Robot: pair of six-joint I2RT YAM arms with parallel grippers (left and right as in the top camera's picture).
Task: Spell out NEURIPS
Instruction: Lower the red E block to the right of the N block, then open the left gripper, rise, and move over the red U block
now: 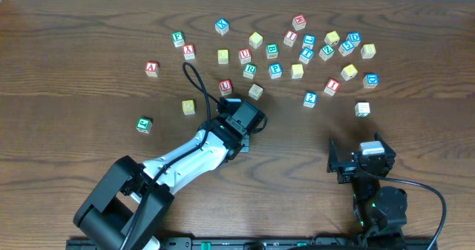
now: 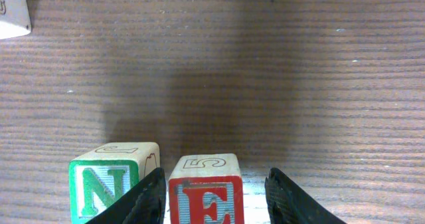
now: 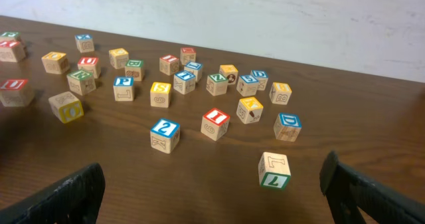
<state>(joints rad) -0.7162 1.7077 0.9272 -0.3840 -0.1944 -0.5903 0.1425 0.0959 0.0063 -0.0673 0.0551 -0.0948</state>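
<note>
Table (image 1: 74, 27): dark brown wood with fine grain running side to side, matte with a faint sheen; fills the overhead and left wrist views.
Wall (image 3: 265, 18): plain off-white, lightly mottled, meeting the table's far edge in the right wrist view.
Light: even, diffuse; soft shadows on the tabletop.

The N cube (image 2: 106, 187) shows a green letter and green border on pale wood; the E cube (image 2: 206, 196) has a red face. The table (image 2: 265, 64) is dark brown with fine grain. The left gripper's fingers (image 2: 143, 201) are black.
</note>
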